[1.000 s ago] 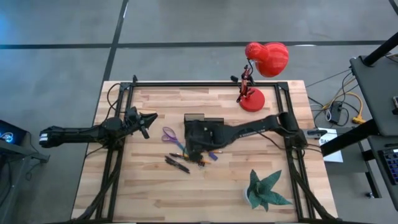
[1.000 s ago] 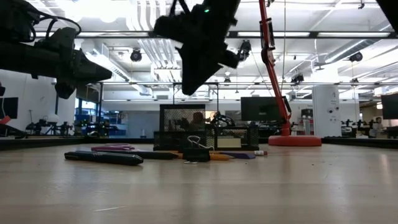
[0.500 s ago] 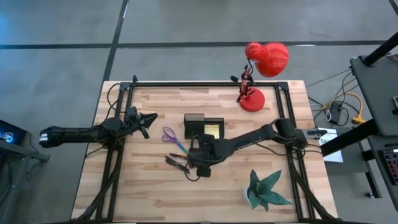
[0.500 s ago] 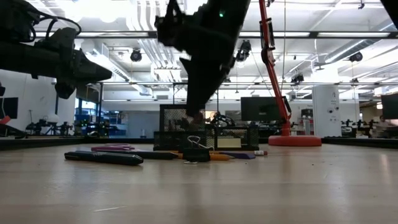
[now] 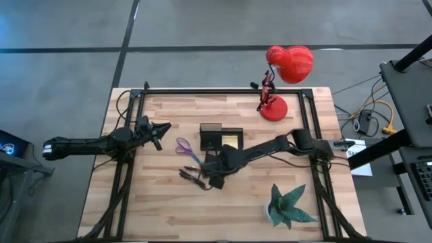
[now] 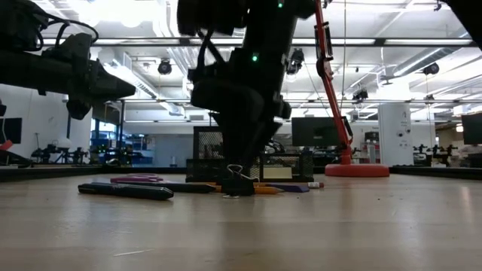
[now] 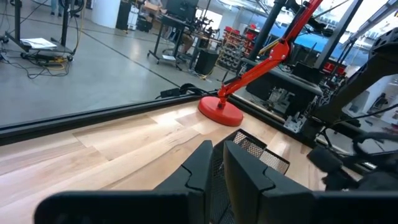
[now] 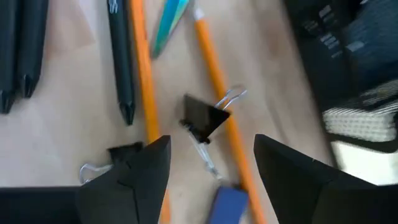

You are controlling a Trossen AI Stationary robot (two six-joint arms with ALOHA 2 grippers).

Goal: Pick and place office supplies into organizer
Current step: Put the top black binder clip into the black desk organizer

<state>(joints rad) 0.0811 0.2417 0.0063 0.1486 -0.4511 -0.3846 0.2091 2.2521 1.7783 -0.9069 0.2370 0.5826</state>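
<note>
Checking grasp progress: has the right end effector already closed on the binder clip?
No: the right end effector is open, its fingers either side of the binder clip lying on the table.

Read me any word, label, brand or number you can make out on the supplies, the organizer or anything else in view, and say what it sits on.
None can be read.
Pens, pencils and binder clip below the open right end effector: no print shows.
Mesh organizer, its yellow sticky notes, scissors: no markings visible.
Red desk lamp: none.
White sheet beside the table: dark marks, too small to read.
Room signage in low view: too blurred.
</note>
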